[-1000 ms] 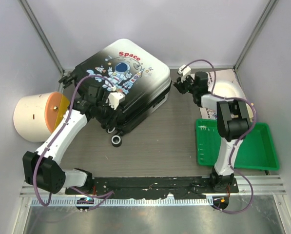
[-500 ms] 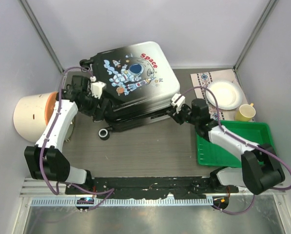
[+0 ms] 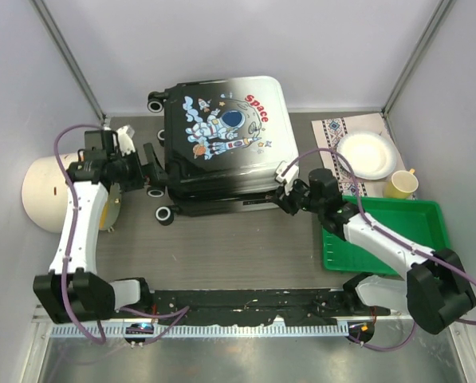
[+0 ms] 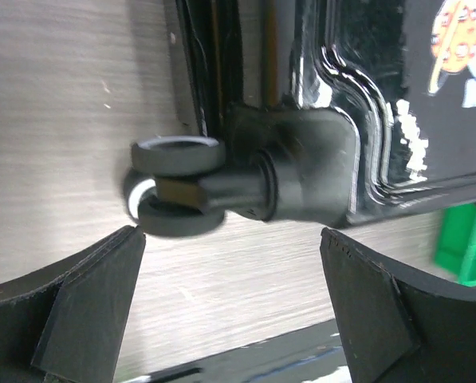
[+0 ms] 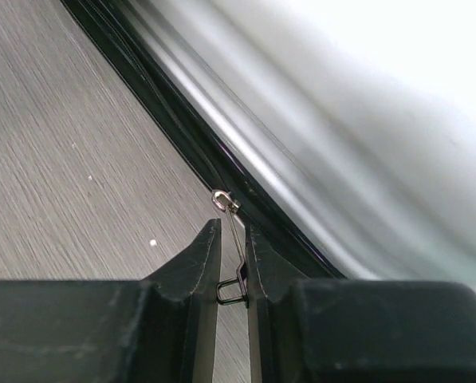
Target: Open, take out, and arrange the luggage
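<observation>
Pinching the zipper pull (image 5: pixel 226 204) with my right gripper (image 5: pixel 232 239), jaws pressed together on the thin metal tab, right at the near right corner of the luggage (image 3: pixel 222 136). My read is that this is the opening step: the shell is closed, the zip is not run round yet and nothing is taken out.

The next move likely calls for dragging the pull along the seam, following the curve of the corner. The pinch has to stay firm, because the tab is small and could slip.

My left gripper (image 4: pixel 231 239) is spread wide and holds nothing. A black wheel (image 4: pixel 176 217) of the case sits between and just beyond its fingers, with no contact that I can see. My guess is the left may need to brace the case so it doesn't slide when the right pulls.

The luggage lies flat on the table (image 3: pixel 238 239), astronaut print up, mid-to-far, wheels toward my left. The left gripper is just beside its left edge. The right gripper is at its near right corner, joined to it only through the pull.

A green tray (image 3: pixel 429 255) is off to the right, with a plate (image 3: pixel 365 154) and a yellow cup (image 3: pixel 399 185) beyond it. A cream bin (image 3: pixel 50 191) is at the left.
</observation>
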